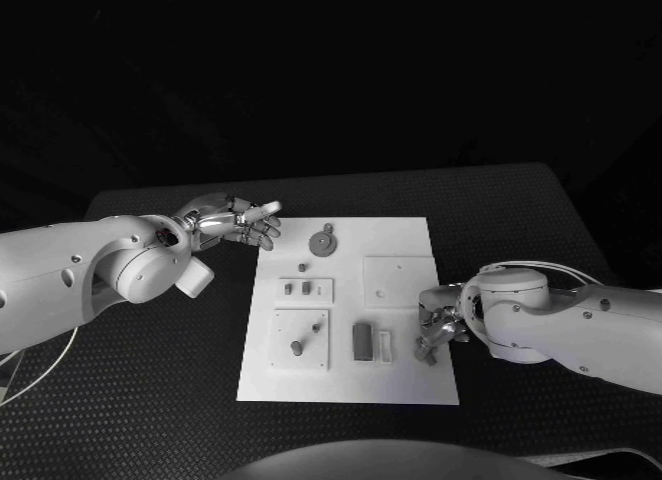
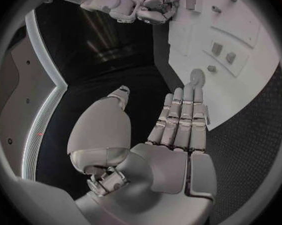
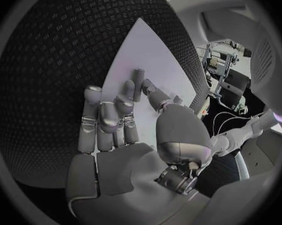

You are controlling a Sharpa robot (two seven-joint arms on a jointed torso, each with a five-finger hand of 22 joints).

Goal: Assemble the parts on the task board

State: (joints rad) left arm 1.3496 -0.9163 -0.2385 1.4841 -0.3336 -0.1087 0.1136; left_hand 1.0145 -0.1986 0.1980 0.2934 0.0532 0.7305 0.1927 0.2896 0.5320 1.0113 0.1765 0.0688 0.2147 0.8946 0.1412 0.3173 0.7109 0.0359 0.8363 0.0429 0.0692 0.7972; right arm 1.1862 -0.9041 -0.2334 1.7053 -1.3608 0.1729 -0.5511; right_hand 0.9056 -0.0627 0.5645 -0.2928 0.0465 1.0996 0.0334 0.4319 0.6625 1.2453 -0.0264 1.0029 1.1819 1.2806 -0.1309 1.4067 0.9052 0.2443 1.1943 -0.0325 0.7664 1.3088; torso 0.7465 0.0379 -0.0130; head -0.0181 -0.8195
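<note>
— How far along are you?

— Early, I judge. The flat white rectangular task board (image 1: 396, 245) lies mid-table, and its small grey parts, such as the round grey disc (image 1: 323, 243) and the upright dark grey block (image 1: 363, 340), sit apart.

— Your hands?

— My left hand (image 1: 233, 222) hovers open, empty, off the board's far left corner. My right hand (image 1: 435, 330) is curled over the right edge; whether it grips anything, I cannot tell.

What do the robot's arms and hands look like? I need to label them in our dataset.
Both arms are smooth, rounded white shells. The left hand and right hand are silver metal with segmented, jointed fingers and paler pads on the palm. A thin pale cable loops beside the left arm.
</note>
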